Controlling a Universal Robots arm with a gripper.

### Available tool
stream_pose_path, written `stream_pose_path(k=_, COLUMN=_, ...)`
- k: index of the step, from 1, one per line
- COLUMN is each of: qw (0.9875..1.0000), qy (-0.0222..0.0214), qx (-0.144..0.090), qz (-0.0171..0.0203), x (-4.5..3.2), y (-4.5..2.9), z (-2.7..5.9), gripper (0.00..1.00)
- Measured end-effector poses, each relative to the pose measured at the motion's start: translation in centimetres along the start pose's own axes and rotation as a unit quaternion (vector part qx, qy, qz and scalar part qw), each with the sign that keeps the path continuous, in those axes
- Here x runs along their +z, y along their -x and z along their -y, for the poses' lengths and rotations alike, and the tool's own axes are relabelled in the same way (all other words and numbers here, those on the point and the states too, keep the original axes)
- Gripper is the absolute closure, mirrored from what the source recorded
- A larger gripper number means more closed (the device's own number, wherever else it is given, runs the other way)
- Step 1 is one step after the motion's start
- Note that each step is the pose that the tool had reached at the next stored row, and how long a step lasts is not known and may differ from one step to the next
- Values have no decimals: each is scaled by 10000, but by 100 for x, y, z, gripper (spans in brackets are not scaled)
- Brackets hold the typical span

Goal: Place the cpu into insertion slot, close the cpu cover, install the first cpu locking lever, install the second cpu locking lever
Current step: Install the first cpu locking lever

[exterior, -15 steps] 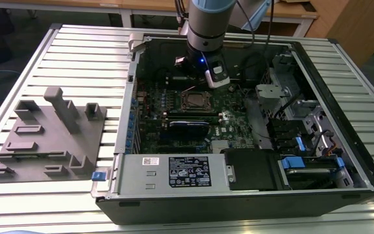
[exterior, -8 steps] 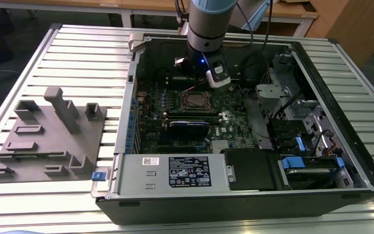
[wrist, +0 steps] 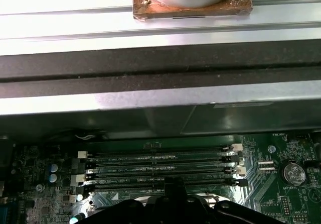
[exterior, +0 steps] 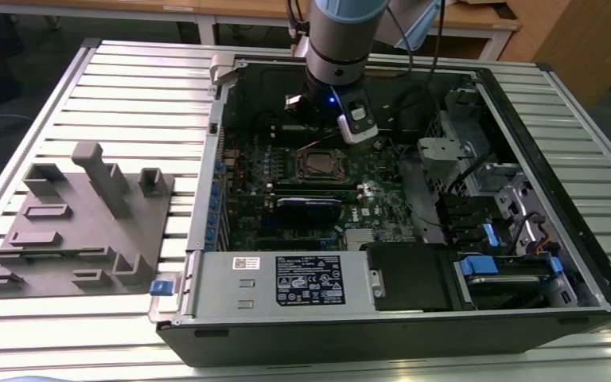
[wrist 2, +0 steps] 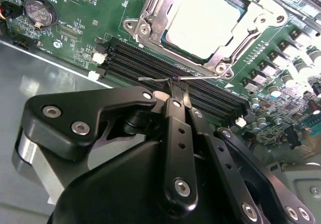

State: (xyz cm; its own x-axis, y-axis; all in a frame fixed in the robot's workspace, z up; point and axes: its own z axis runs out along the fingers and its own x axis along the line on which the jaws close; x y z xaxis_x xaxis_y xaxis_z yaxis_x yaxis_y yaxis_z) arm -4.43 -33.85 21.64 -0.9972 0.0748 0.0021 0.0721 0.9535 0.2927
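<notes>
Rig: single arm reaching into an open black tower PC case (exterior: 391,338) that lies on a slatted aluminium bench (exterior: 125,79).
End effector: black two-finger end effector (wrist 2: 176,86), fingers pressed nearly together; tips sit right at a thin silver wire locking lever (wrist 2: 150,78) and look to be pinching it.
Key relation: lever's long axis runs across the fingertips, slanting from the socket's corner, over the long black memory slots (wrist 2: 135,66). The socket lies just beyond the tips, on the lever's far side.
CPU: small square chip w/ dull silver top (wrist 2: 203,20), seated in the square black insertion slot (exterior: 299,165) on the green motherboard (wrist 2: 75,23).
Cover: silver metal frame plate (wrist 2: 149,14) lies around the chip's top; judged down, window showing the chip.
Progress: chip in, cover down, lever work in hand.
Labels: black label (exterior: 311,280) and white sticker (exterior: 244,263) on the grey metal box at the case's near side; white board markings by the slots in the first wrist view.
Off to the side: grey moulded fixture tray (exterior: 72,223), well apart, on the exterior view's left.
</notes>
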Motion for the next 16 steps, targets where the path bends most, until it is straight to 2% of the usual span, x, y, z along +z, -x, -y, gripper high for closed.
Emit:
stream_pose_path(k=8, qw=10000, qy=0, qx=1, qz=0, x=15, y=108, z=-7, gripper=89)
stream_pose_path(k=16, qw=10000, qy=-11, qx=1, qz=1, x=115, y=120, z=21, gripper=89)
